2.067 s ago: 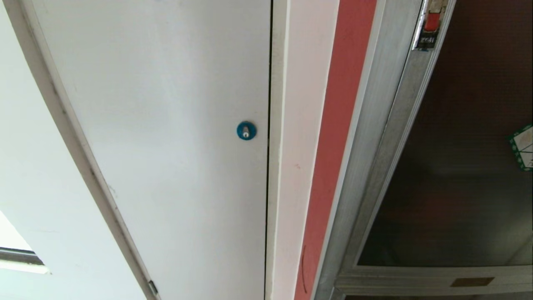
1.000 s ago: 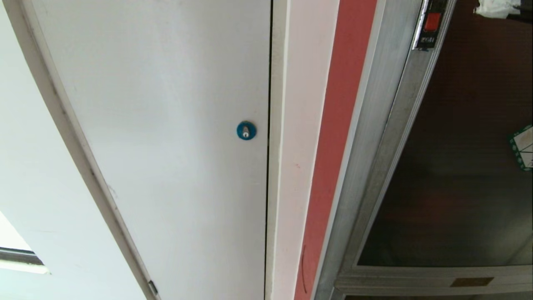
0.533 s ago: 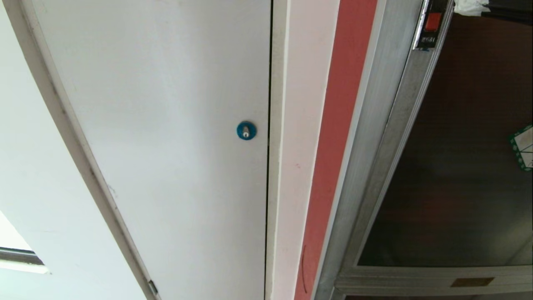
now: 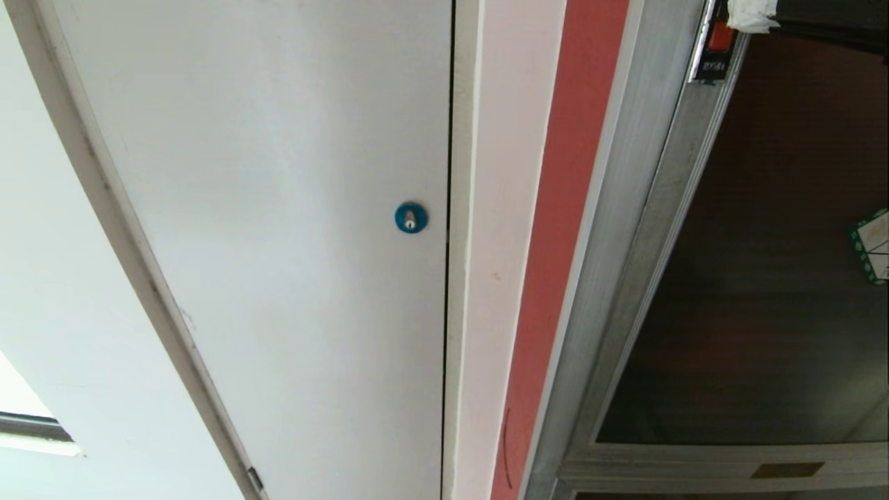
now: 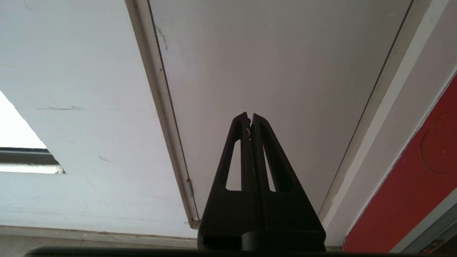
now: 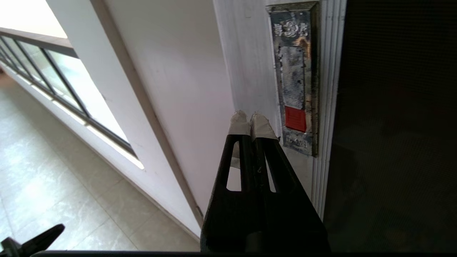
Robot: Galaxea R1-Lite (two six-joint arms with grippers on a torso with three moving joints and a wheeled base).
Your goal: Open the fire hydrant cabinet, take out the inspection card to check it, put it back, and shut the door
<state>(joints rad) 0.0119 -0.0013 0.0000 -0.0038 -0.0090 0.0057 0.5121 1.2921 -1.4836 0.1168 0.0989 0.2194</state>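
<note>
The right gripper (image 6: 251,117), a black two-finger unit with white-taped tips, is fully closed on nothing and sits just left of the red latch (image 6: 295,118), a small red rectangular button set in a tarnished metal plate on the silver frame of the door (image 6: 392,125). In the head view its taped tip (image 4: 750,14) shows at the top edge, just right of the same latch (image 4: 721,36).

The step in hand appears to be releasing the latch with the closed fingertips. Recommended procedure: bring the paired tips squarely onto the red button rather than the surrounding plate; press straight in, along the button's travel; avoid sliding off onto the ribbed frame edge. Keep the dark tinted glass panel clear of contact.

The left gripper (image 5: 250,116), plain black, is closed and empty, parked before the plain white door (image 5: 267,71).

The fire hydrant cabinet (image 4: 625,208), brushed silver metal, stands at the right of the scene with its door shut. The inspection card is only partly visible.

Markings: the latch plate carries embossed characters above the button and a small line below it; neither is legible. The green-and-white inspection card (image 4: 874,244) on the glass is cut off and unreadable. The blue round lock (image 4: 410,218) bears no writing.
</note>
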